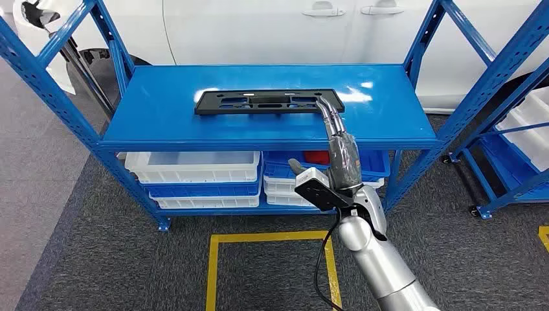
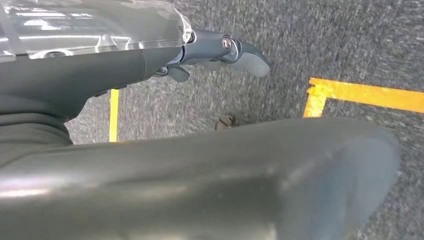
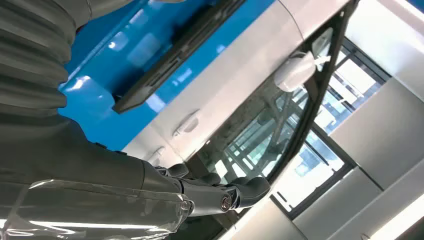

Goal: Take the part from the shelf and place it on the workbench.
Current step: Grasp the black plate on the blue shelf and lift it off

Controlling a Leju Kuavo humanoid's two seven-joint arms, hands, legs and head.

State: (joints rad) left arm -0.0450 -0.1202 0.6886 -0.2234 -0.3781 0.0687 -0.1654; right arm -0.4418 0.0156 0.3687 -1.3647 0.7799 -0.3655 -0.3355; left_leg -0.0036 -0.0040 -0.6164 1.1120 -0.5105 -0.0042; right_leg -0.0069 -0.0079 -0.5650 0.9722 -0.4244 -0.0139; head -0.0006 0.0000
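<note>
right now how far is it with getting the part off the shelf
Early stage. Done: the right hand is raised in front of the black part. In hand: the grasp itself; the fingers have not closed on it yet. The part lies flat on the blue shelf, not lifted. Left: lift it, carry it and set it on the workbench. The left hand hangs over the floor, holding nothing.

A white car [image 1: 259,29] stands behind the rack, its door handles [image 1: 322,10] showing. White bins [image 1: 194,166] and blue bins [image 1: 362,162] sit stacked on the lower level. Yellow floor tape [image 1: 272,238] marks the grey carpet [image 1: 97,259]. A second blue rack [image 1: 511,162] stands to the right.
</note>
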